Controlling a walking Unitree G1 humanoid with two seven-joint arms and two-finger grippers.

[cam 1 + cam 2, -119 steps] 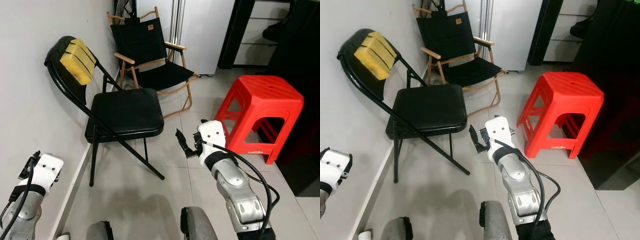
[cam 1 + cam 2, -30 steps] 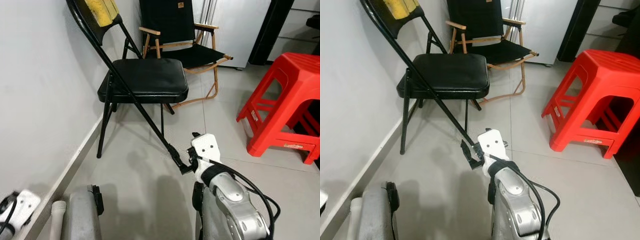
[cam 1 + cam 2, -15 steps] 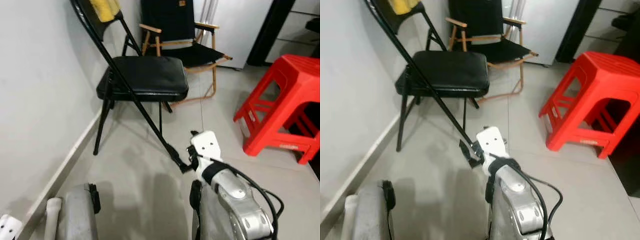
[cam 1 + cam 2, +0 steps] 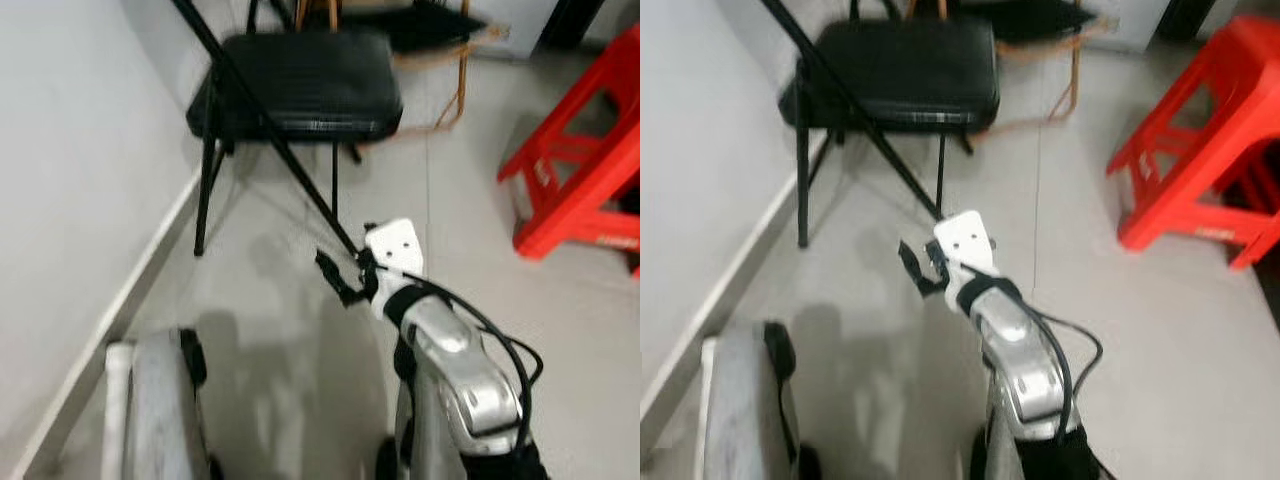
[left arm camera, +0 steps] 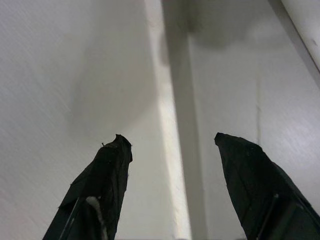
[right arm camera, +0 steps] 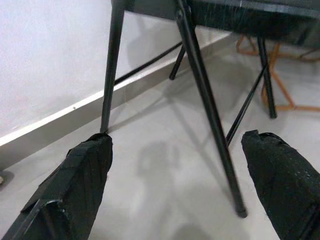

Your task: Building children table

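My right gripper [image 4: 336,279] hangs open and holds nothing, low over the tiled floor [image 4: 270,330], just short of the front leg of a black folding chair [image 4: 300,70]. In the right wrist view its two fingers [image 6: 75,190] stand wide apart, and the chair's crossed legs [image 6: 205,105] rise between them, a little way off. My left gripper [image 5: 172,150] is open too, facing the white wall and the skirting board [image 5: 177,115].
A red plastic stool [image 4: 590,170] stands on the right. A wooden-framed black camp chair [image 4: 440,25] is behind the folding chair. The white wall [image 4: 60,200] runs along my left. My grey legs [image 4: 160,410] show at the bottom.
The camera has tipped down and come closer to the folding chair, so its backrest has left the picture. My right gripper stays open in front of me.
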